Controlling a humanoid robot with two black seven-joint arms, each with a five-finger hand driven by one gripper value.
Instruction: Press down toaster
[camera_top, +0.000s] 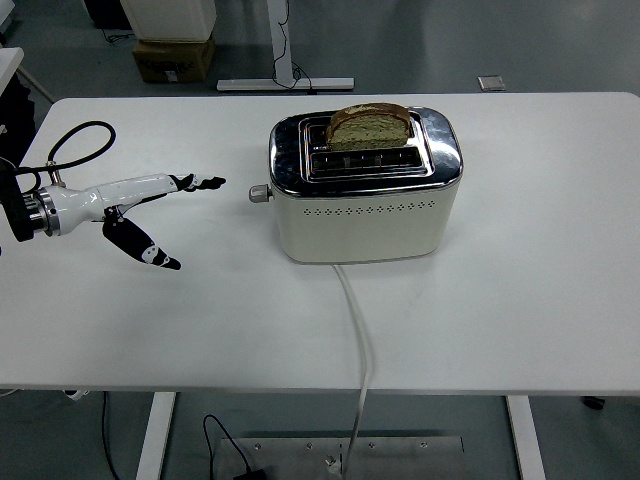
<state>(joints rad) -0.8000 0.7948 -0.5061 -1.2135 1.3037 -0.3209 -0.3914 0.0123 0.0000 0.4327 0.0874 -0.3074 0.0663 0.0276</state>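
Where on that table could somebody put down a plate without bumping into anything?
The whole right end of the white table, right of the toaster, is bare. So is the near strip either side of the power cord. The left is busier: the left hand, fingers spread, reaches toward the toaster's lever knob.

At the left of the frame, the left hand (140, 205) has a glossy white shell over its back and slim black fingers (205, 182) with small white patches at the joints. A metal ring joins its wrist to a black forearm, and a black cable (72, 140) loops above the wrist.
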